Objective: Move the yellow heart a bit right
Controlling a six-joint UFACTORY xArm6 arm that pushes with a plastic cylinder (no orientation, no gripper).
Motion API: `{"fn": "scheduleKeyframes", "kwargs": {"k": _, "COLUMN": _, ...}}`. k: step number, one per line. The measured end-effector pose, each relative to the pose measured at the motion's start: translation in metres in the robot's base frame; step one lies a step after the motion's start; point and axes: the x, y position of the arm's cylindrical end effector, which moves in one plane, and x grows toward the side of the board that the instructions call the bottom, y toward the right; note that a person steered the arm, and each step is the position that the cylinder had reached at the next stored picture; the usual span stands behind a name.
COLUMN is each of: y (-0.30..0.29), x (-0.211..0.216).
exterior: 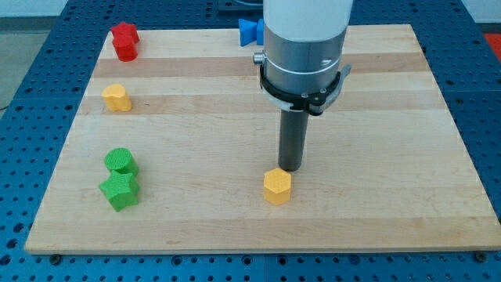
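Observation:
The yellow heart [117, 97] lies on the wooden board [407, 157] at the view's left, below the red block. My tip [290, 169] sits far to the heart's right, near the board's middle. It is just above and to the right of a yellow hexagon block [277, 186], touching or nearly touching its top edge. The arm's white and silver body rises above the rod and covers part of the board's top.
A red block [124, 41] sits at the top left corner. A blue block [250, 31] shows at the top edge, partly hidden by the arm. A green cylinder [121, 161] and a green star-like block [120, 190] sit together at the lower left.

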Motion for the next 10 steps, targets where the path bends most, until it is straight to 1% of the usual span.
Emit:
{"fn": "scheduleKeyframes", "kwargs": {"k": 1, "y": -0.007, "x": 0.022}}
{"fn": "scheduleKeyframes", "kwargs": {"k": 2, "y": -0.014, "x": 0.031}}
{"fn": "scheduleKeyframes", "kwargs": {"k": 3, "y": -0.018, "x": -0.009}}
{"fn": "scheduleKeyframes", "kwargs": {"k": 4, "y": -0.06, "x": -0.079}}
{"fn": "scheduleKeyframes", "kwargs": {"k": 5, "y": -0.118, "x": -0.139}}
{"fn": "scheduleKeyframes", "kwargs": {"k": 6, "y": -0.19, "x": -0.175}}
{"fn": "scheduleKeyframes", "kwargs": {"k": 7, "y": -0.259, "x": -0.177}}
{"fn": "scheduleKeyframes", "kwargs": {"k": 8, "y": -0.328, "x": -0.167}}
{"fn": "scheduleKeyframes", "kwargs": {"k": 9, "y": -0.342, "x": -0.149}}
{"fn": "scheduleKeyframes", "kwargs": {"k": 10, "y": -0.284, "x": -0.143}}
